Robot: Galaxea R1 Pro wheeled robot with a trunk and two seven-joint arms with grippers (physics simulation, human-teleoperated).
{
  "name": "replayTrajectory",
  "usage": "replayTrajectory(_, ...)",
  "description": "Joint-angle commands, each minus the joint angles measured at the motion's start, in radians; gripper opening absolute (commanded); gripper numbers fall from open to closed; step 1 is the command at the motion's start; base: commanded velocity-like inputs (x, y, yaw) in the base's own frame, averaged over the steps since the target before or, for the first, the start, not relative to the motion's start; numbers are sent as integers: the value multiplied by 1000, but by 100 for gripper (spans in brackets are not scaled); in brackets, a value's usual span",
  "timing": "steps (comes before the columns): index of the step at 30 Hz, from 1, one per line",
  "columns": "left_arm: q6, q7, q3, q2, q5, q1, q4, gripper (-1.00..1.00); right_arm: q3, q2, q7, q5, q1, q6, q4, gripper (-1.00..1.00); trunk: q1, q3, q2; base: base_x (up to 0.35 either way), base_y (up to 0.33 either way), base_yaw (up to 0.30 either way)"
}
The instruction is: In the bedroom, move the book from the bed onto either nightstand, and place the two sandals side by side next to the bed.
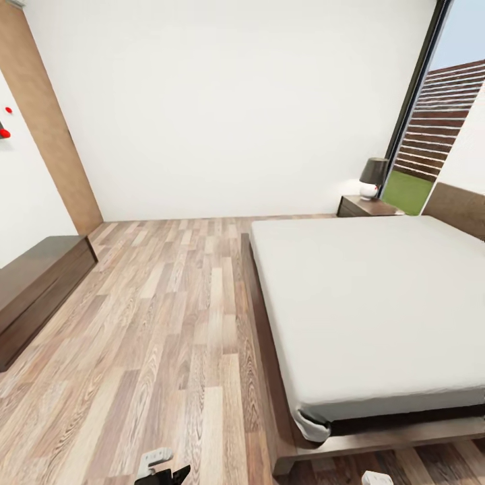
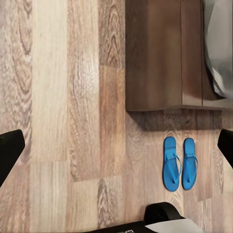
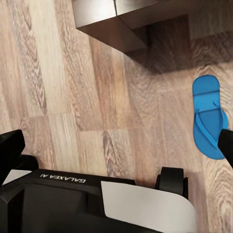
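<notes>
Two bright blue sandals [image 2: 179, 162] sit side by side on the wood-plank floor [image 1: 162, 337], toes pointing the same way, just off the corner of the dark brown bed frame [image 2: 160, 53]. They're near each other but not quite touching, and there's a strip of bare floor between them and the frame. From the right wrist view I can only make out one sandal [image 3: 209, 116], lying flat near that same frame corner [image 3: 109, 22], with the robot's black and white base [image 3: 97, 204] below it.

Both grippers hang low over the floor and neither is gripping anything. The left gripper [image 2: 116, 148] has its dark fingertips [image 2: 9, 150] spread far apart at the edges of its camera view, so it's released. Same deal with the right gripper [image 3: 119, 145], fingers wide, nothing between them. In the head view you just catch bits of the arms at the bottom edge.

Further out, the bed [image 1: 377, 303] takes up the right half of the room, plain off-white mattress, totally bare as far as I can see, so I can't tell where the book is. Beyond it, by the headboard [image 1: 461, 205], there's the nightstand [image 1: 367, 205] with a small dark-shaded lamp [image 1: 372, 178] on top, right beside the tall window [image 1: 431, 121]. Over on the left wall there's a long low dresser [image 1: 37, 286].
</notes>
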Motion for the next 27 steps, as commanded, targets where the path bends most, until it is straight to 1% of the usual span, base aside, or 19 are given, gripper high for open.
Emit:
replayTrajectory(1, 9, -6, 4, 0, 9, 0, 0, 100, -1, 0, 4, -8, -1, 4, 0, 100, 0, 1, 0, 0, 0, -63)
replayTrajectory(6, 9, -6, 4, -3, 10, 0, 1, 100, -1, 0, 4, -9, -1, 4, 0, 100, 0, 9, 0, 0, 0, -65)
replayTrajectory(10, 0, -6, 6, -6, 9, 0, 33, 100, -1, -1, 4, -11, -1, 4, -1, 100, 0, 15, 0, 0, 0, -68)
replayTrajectory(12, -29, -5, 6, -6, 8, 0, 52, 100, -2, -4, 6, -13, -1, 5, -1, 100, 0, 18, 0, 0, 0, -70)
replayTrajectory(15, -103, -5, 5, -8, 7, 0, 82, 100, -3, -6, 8, -14, -1, 4, -1, 100, 0, 23, 0, 0, 0, -75)
replayTrajectory(18, -137, -5, 1, -8, 6, 0, 102, 100, -2, -7, 8, -13, -1, 4, -1, 100, 0, 28, 0, 0, 0, -80)
replayTrajectory(23, -152, -5, 0, -7, 6, 0, 110, 100, -1, -3, 5, -10, -1, 4, -1, 100, 0, 36, 0, 0, 0, -83)
replayTrajectory(27, -167, -5, 1, -7, 9, 1, 134, 100, -2, -2, 4, -9, -1, 3, -3, 100, 0, 42, 0, 0, 0, -83)
